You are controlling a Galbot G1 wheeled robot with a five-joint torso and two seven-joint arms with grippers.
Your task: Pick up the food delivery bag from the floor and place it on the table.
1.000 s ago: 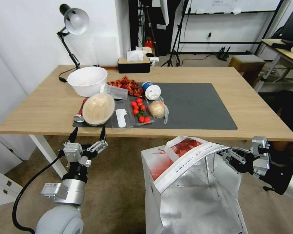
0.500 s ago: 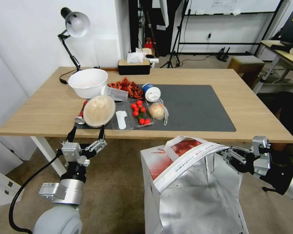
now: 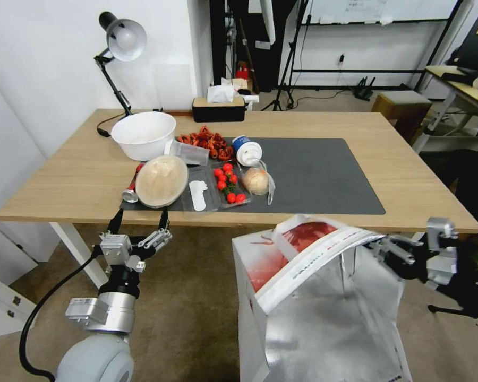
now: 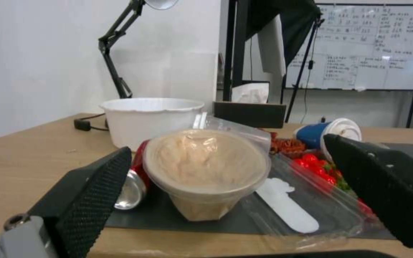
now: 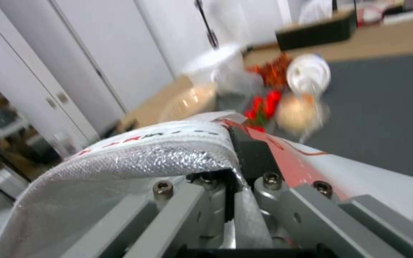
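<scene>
The food delivery bag [image 3: 313, 297] hangs in front of the table [image 3: 409, 175], its rim pinched tight in the right gripper [image 3: 380, 246]. Lift under way; it wants height to clear the edge. Left gripper [image 3: 139, 216] waits below, fingers wide.

head view: high, looking forward and down over the table [image 3: 63, 175] edge, floor in the lower frame | left wrist view: low at table-edge level, close, facing across the lidded bowl [image 4: 206, 168] | right wrist view: very close on the food delivery bag [image 5: 134, 154] rim | shared: tabletop food items
</scene>
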